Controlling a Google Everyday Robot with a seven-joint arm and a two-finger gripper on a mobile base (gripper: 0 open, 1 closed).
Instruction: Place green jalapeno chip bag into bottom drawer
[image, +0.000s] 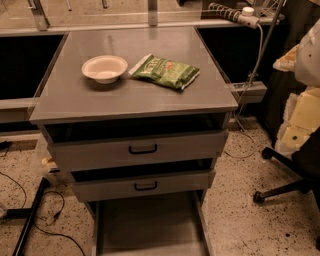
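The green jalapeno chip bag lies flat on the grey cabinet top, just right of a white bowl. The bag is crinkly green with a pale label and a red mark. The bottom drawer stands pulled out toward me below the two black-handled drawers, a wide shallow tray with low side rails, and nothing shows inside it. The gripper is in view in the camera view.
The top drawer and middle drawer are slightly ajar. An office chair base and torn yellow foam stand at the right. Cables lie on the speckled floor at the left. A power strip sits at the back right.
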